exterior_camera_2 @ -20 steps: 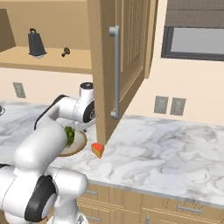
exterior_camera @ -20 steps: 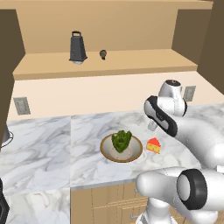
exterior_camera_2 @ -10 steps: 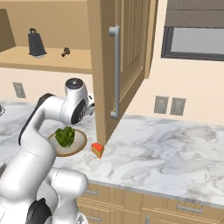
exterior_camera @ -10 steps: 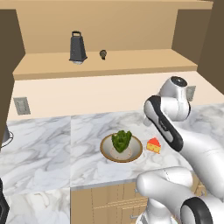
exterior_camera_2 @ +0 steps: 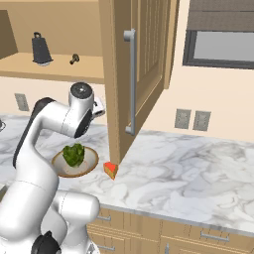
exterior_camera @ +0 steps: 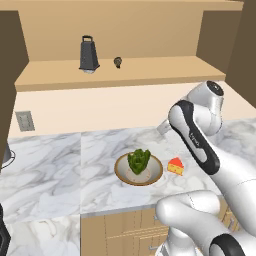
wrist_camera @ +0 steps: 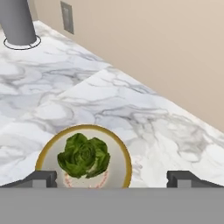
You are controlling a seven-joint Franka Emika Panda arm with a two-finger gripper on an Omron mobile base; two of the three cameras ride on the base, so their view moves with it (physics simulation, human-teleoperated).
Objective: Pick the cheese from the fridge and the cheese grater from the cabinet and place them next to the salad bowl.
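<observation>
The cheese (exterior_camera: pixel 175 166) lay on the marble counter (exterior_camera: pixel 50 175), just right of the salad bowl (exterior_camera: pixel 120 172); that item appeared placed. The cheese grater (exterior_camera: pixel 88 53) stood upright on the open cabinet shelf (exterior_camera: pixel 150 70), far and left, well above the gripper (wrist_camera: pixel 112 178). The gripper was empty, its fingers spread wide, above the bowl and counter. The next reach would probably run upward, back and leftward to the grater's loop handle.

Yellow-orange cheese (exterior_camera: pixel 175 166), tan salad bowl (exterior_camera: pixel 120 173), green lettuce (exterior_camera: pixel 138 161).
</observation>
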